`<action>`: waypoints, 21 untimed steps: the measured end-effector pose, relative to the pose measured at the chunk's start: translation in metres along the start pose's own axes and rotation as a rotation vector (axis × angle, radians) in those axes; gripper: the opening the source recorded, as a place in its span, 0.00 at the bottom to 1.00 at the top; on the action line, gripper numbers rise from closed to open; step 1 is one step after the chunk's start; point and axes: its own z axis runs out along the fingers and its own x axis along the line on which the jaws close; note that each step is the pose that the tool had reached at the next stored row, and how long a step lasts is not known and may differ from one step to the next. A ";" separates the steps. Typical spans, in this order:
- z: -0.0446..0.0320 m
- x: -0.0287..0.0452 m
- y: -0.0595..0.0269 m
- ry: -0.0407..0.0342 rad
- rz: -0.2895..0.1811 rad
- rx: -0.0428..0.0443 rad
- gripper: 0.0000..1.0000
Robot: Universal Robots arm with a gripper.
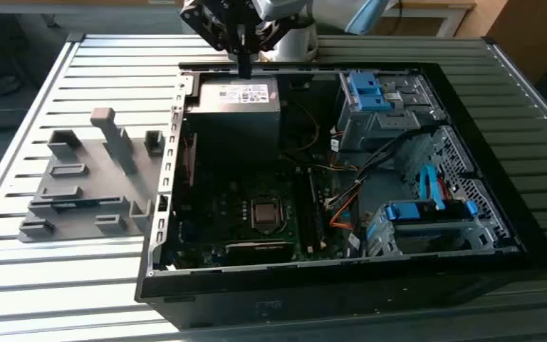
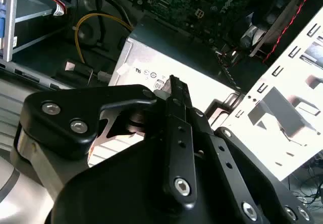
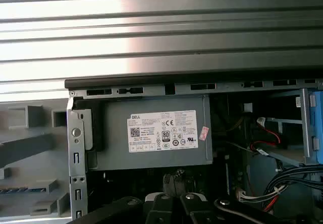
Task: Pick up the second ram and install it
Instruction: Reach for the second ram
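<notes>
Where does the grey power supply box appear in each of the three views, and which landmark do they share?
Exterior view: the power supply sits at the far end of the case, directly under the gripper.
First wrist view: the power supply lies between the rim of the case and the gripper.
Second wrist view: the power supply lies just beyond the gripper, before the motherboard.
Shared landmark: its white label, in all three.

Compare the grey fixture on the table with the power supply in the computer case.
The grey fixture lies on the slatted table outside the computer case, at the exterior view's left; the power supply sits inside the case. The fixture carries upright blocks; the power supply is a plain box with a white label. The gripper hangs over the power supply, away from the fixture. Both are grey.
</notes>
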 end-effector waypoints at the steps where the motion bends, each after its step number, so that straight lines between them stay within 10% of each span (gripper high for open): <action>1: 0.0000 0.0000 0.0000 0.0000 0.000 0.0000 0.11; 21: -0.0002 0.0080 -0.0006 0.0002 0.000 -0.0027 0.11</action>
